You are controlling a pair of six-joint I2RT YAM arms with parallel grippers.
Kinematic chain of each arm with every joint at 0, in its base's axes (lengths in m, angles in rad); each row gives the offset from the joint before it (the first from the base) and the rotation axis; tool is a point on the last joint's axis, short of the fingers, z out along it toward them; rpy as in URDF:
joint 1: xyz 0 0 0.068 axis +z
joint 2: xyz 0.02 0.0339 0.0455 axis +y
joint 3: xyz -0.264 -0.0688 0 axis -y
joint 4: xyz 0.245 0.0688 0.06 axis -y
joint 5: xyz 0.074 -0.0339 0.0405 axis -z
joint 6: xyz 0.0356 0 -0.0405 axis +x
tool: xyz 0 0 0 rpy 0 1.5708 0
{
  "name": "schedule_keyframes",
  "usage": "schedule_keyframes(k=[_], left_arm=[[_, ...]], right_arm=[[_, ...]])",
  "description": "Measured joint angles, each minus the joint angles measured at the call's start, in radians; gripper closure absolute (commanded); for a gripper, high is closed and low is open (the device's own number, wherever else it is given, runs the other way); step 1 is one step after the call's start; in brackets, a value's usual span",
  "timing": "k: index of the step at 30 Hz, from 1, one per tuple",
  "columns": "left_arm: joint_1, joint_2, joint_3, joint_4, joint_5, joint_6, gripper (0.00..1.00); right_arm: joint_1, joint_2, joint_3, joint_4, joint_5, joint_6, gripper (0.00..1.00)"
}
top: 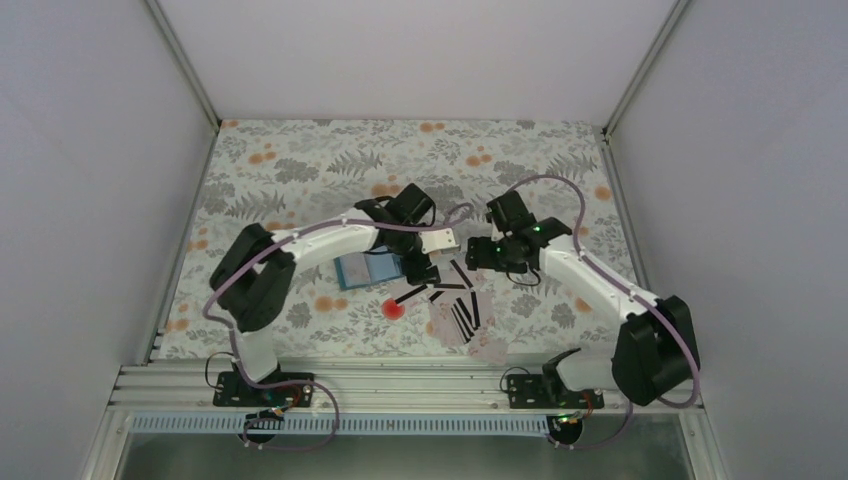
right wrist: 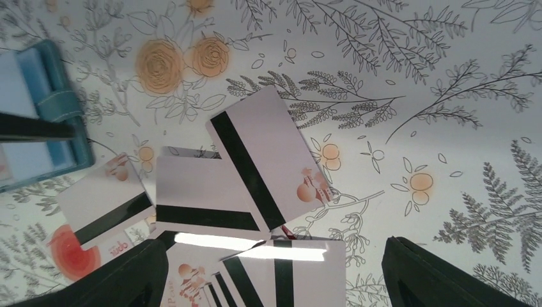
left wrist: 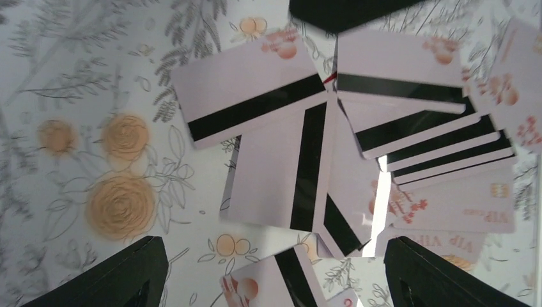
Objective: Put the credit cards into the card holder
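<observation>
Two claws spread wide, gripping nothing: left claw (left wrist: 271, 242) and right claw (right wrist: 273, 244) hovering over the scattered credit cards (left wrist: 275, 166). Blue card holder (right wrist: 64, 105) lying open at ten o'clock of the pile.

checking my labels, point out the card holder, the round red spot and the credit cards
card holder (top: 365, 271): top external view, middle of its blue face
round red spot (top: 394, 308): top external view, its centre
credit cards (left wrist: 308, 166): left wrist view, black stripe of the middle card
</observation>
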Motion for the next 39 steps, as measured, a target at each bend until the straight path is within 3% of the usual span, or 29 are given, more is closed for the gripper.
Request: schedule_keyframes(k=[7, 16, 23, 39], left_arm=[[-0.021, 0.172, 0.123, -0.097, -0.033, 0.103, 0.15], [-0.075, 0.317, 0.259, -0.189, -0.103, 0.108, 0.16], [-0.101, 0.344, 0.295, -0.210, -0.129, 0.109, 0.24], [-0.101, 0.363, 0.330, -0.257, -0.134, 0.136, 0.25]], right_arm=[[-0.009, -0.115, -0.014, -0.024, -0.028, -0.003, 0.15], [-0.025, -0.175, -0.061, -0.080, -0.034, -0.024, 0.15], [-0.023, -0.200, -0.061, -0.066, -0.074, -0.037, 0.15], [-0.023, -0.227, -0.061, -0.060, -0.108, -0.040, 0.15]])
